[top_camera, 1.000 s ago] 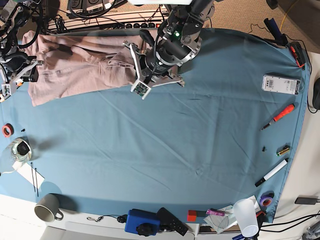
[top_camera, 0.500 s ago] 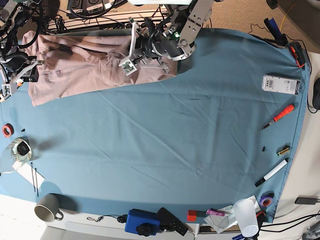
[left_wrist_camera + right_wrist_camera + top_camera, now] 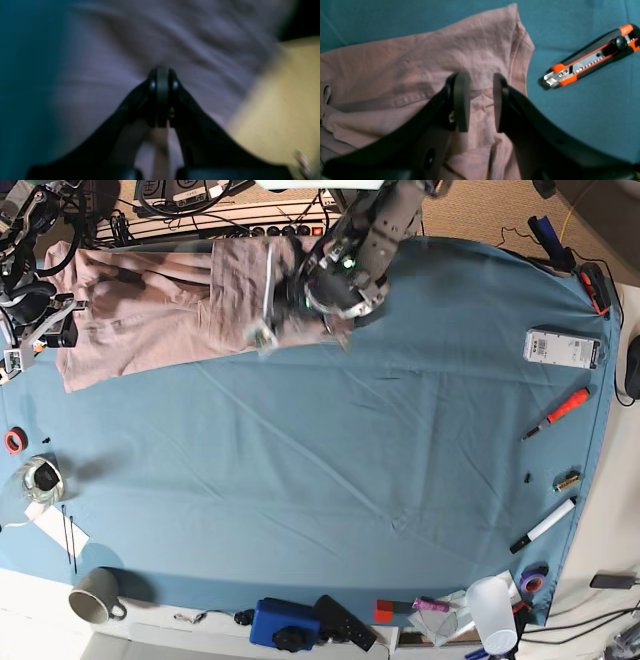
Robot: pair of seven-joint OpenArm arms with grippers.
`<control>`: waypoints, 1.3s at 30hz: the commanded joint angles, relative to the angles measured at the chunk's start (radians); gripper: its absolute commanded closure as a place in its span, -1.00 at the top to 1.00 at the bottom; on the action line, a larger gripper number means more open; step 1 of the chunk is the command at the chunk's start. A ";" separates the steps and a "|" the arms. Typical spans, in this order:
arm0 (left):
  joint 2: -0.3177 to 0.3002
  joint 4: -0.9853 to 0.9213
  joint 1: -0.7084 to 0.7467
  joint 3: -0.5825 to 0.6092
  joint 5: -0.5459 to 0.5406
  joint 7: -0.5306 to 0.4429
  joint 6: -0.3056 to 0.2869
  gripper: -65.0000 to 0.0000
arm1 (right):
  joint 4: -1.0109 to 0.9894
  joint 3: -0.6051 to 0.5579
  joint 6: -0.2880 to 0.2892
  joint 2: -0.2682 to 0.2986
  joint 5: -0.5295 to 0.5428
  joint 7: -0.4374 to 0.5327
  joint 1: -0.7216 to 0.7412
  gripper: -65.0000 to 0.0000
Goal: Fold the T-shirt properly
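Note:
The mauve T-shirt lies wrinkled at the far left of the table. My left arm is over its right part and blurred with motion. In the left wrist view my left gripper is shut, its tips closed on nothing above the T-shirt. A flap of the shirt lies flat beside that arm. My right arm is at the shirt's left end. There my right gripper hangs part open well above the T-shirt, near a hemmed edge, holding nothing.
An orange-black utility knife lies on the blue cloth beside the right gripper. A white box, red tool and marker sit at the right. A mug, blue device and white cup line the front. Cables run along the back.
The left arm has swung left and back over the shirt, and a flap of the shirt's right part now lies flat. The right arm has stayed put.

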 commanded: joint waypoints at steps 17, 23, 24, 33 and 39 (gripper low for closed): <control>-0.080 0.059 -0.051 -0.351 -0.312 0.045 -0.078 -1.00 | 0.014 0.010 0.003 0.023 0.011 0.036 0.005 -0.50; -0.181 0.070 -0.050 -0.428 -0.389 0.054 -0.078 -1.00 | 0.014 0.010 0.003 0.023 0.011 0.035 0.005 -0.50; -0.195 0.071 -0.050 -0.441 -0.407 0.060 -0.078 -1.00 | 0.014 0.010 0.001 0.023 0.008 0.034 0.005 -0.50; -0.269 0.115 0.001 -0.565 -0.590 0.080 -0.109 -1.00 | 0.014 0.100 -0.019 0.023 0.011 0.025 0.005 -0.39; -0.274 0.167 0.066 -0.571 -0.635 0.083 -0.120 -1.00 | 0.012 0.130 -0.019 0.023 0.011 -0.022 0.005 -0.19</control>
